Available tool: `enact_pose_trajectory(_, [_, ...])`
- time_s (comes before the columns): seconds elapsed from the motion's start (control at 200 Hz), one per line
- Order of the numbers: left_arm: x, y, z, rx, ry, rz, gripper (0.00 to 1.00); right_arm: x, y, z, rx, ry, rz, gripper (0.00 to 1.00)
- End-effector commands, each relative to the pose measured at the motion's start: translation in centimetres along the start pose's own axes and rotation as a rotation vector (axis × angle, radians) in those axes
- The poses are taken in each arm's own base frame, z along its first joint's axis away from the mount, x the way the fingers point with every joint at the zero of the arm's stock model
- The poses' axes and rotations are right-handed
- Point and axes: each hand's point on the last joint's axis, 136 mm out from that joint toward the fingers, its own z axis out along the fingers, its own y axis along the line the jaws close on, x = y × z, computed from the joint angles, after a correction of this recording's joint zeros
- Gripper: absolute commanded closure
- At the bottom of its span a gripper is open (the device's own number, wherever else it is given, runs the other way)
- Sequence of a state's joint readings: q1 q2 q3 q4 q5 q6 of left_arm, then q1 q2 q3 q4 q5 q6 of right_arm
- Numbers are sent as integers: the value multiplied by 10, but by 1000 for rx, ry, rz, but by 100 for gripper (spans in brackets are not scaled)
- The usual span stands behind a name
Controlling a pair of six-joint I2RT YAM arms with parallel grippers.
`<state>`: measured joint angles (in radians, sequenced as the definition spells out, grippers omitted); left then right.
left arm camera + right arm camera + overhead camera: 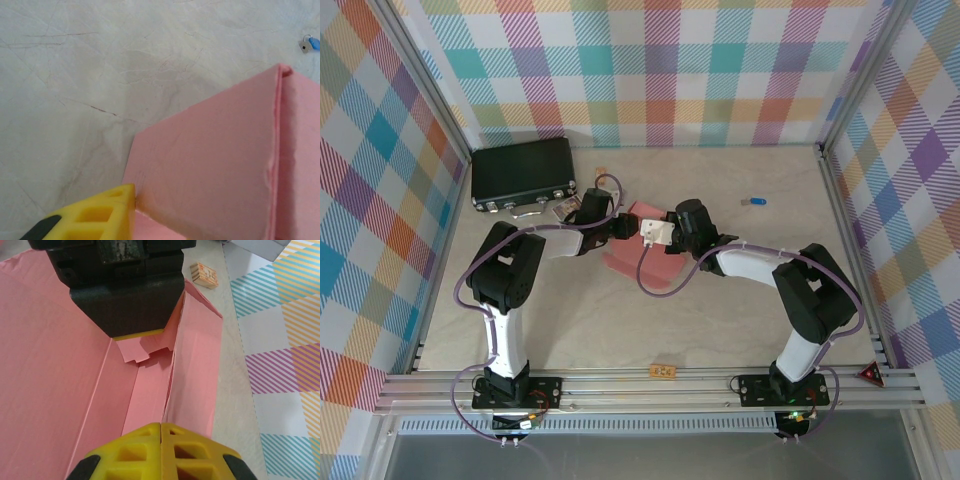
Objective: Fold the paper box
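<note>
**Both grippers meet on the pink box at mid-table**

From above, you have the paper box [623, 263] lying near the middle of the table [570, 330]. It sits to the right of the black case [523, 175], which stands toward the far left corner, and nearer to the arm bases. The left gripper [620, 228] and the right gripper [648, 231] meet nose to nose over the box's far part. A small blue object [756, 201] lies well apart on the right.

Your left wrist camera looks down on a raised pink panel with a folded edge along its right side. One yellow finger [97, 216] touches the panel's lower left corner. That gripper is partly open.

Your right wrist camera looks along the inside of the box, with a wide sheet on the left and an upright wall on the right. The right gripper's yellow fingers [130, 455] are pressed together, pinching the near end of that thin wall. The left gripper's black body stands at the box's far end. A small tan tag [204, 275] lies on the table beyond.
</note>
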<state>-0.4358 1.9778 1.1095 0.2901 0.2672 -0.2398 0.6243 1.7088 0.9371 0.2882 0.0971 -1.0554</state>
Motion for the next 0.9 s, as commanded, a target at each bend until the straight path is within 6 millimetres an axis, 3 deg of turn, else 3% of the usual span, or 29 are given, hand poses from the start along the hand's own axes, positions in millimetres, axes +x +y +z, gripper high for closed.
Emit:
enact_pose_trajectory(0.0, [-6, -9, 4, 20, -32, 33, 74, -5, 11, 4, -58, -6, 13, 100])
enact_pose_trajectory(0.575, [-4, -19, -9, -49, -42, 118, 91, -11, 4, 7, -58, -14, 63, 97])
enact_pose_trajectory(0.705, [0, -19, -14, -83, -24, 139, 92, -13, -3, 6, -33, -16, 79, 87])
enact_pose_trajectory(0.895, [7, -15, -26, -150, 12, 162, 92, -19, -16, -3, 5, -32, 120, 54])
